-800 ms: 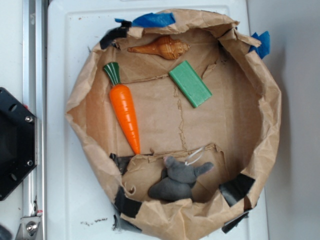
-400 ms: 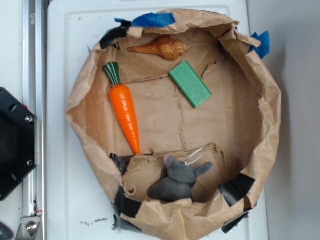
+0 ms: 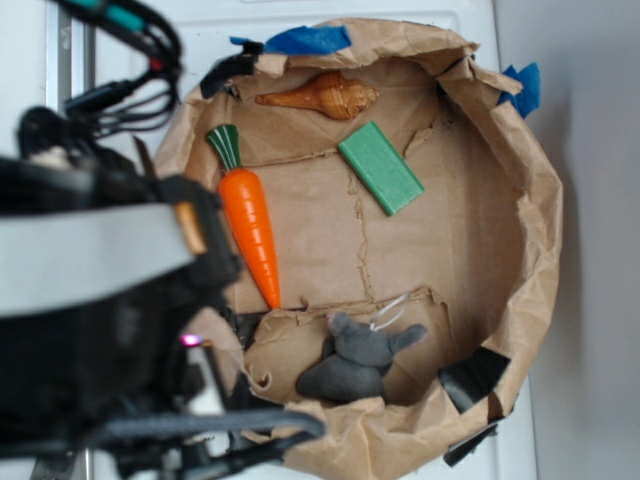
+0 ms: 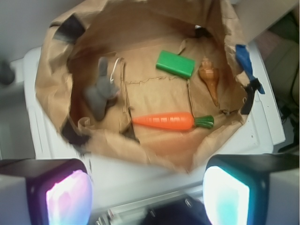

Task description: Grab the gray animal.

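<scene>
So the gray animal (image 3: pixel 358 358) is lying down in the lower part of the brown paper nest (image 3: pixel 520 250) in the exterior view, tucked right up against the crumpled paper wall, with a thin wire loop (image 3: pixel 388 311) touching its head end. In the wrist view the same plush (image 4: pixel 101 91) sits on the left side of the nest floor, well apart from everything else. The orange carrot (image 3: pixel 250 215) lies on the left half of the floor, green top pointing up toward the rim, tip pointing down toward the toy but not touching it. A green block (image 3: pixel 380 167) lies tilted near the middle-top, and a brown seashell (image 3: pixel 322 94) lies just above it near the upper wall. Blue tape (image 3: pixel 308 39) and black tape patches (image 3: pixel 473 376) hold the rim together. The arm fills the left side of the exterior shot, blurry and close to the lens, so hard to read any detail there. From the wrist cam the gripper (image 4: pixel 147 197) is spread wide, its two fingers (image 4: pixel 51 194) sitting at the bottom corners with nothing between them, hanging over the white table (image 4: pixel 262 122) just outside the near edge of the nest.
</scene>
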### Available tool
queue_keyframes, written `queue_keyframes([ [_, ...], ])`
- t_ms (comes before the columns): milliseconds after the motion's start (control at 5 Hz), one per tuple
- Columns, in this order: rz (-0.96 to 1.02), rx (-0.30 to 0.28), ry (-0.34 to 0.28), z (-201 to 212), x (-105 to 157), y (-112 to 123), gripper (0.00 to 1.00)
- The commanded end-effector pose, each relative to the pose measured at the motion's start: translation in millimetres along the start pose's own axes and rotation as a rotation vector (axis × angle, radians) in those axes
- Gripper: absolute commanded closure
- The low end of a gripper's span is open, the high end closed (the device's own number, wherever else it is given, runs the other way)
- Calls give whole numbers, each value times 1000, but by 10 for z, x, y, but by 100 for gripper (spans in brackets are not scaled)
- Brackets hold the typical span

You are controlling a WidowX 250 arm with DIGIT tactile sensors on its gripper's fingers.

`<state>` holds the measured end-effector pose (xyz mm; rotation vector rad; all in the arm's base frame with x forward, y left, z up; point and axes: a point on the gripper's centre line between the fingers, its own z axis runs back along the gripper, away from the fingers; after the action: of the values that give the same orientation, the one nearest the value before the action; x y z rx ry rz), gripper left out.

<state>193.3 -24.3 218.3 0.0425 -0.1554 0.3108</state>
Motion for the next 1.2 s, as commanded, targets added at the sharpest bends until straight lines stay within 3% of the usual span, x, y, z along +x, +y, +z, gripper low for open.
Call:
queue_keyframes([
  [0, 226, -5, -49, -20, 85, -91, 0],
  [400, 226, -5, -49, -20, 85, -91, 0],
  [600, 340, 102, 8, -464, 217, 109, 0],
  [1000, 336, 3, 14, -909, 412, 153, 0],
])
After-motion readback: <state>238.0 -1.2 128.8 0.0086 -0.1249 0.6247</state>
